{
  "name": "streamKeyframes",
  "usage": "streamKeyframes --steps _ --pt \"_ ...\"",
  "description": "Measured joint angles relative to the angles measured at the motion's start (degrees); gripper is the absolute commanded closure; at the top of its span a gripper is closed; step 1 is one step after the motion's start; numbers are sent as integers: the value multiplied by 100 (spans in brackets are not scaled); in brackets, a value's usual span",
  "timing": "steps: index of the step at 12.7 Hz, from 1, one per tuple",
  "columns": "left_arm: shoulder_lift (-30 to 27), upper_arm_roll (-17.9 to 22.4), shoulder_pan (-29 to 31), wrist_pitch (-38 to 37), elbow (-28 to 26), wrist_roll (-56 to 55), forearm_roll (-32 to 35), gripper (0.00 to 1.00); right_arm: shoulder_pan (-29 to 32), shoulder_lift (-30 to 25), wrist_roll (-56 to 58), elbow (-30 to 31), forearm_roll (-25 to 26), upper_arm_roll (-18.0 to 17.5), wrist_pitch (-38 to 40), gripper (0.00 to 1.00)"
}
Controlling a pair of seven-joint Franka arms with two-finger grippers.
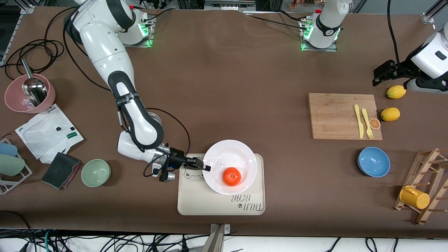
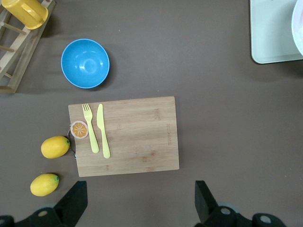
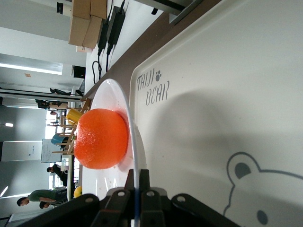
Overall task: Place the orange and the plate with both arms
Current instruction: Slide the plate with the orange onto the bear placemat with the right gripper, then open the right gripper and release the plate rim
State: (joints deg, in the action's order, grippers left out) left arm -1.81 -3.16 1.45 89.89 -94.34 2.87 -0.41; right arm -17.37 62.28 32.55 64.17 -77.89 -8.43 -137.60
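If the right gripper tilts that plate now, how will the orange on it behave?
The orange is round and lies loose on the glossy plate, so it would probably roll toward the low side. The shallow rim may not stop it. The right gripper pinches only the plate's edge, so the plate might sag.
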Motion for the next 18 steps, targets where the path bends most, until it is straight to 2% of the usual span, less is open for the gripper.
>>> streamKeyframes --steps 4,12,13,15,18 --pt "0 -7 -1 0 16 0 0 0 0 492 -23 -586 0 75 0 100" --pt "0 -6 -1 0 19 0 0 0 -35 663 3 -660 11 185 0 100" --pt "0 -5 -1 0 19 0 0 0 -54 690 51 -658 14 194 0 92" --pt "0 -2 -1 0 19 0 0 0 -72 751 249 -648 14 201 0 81" --pt "0 -3 -1 0 19 0 0 0 -55 771 408 -649 44 228 0 78"
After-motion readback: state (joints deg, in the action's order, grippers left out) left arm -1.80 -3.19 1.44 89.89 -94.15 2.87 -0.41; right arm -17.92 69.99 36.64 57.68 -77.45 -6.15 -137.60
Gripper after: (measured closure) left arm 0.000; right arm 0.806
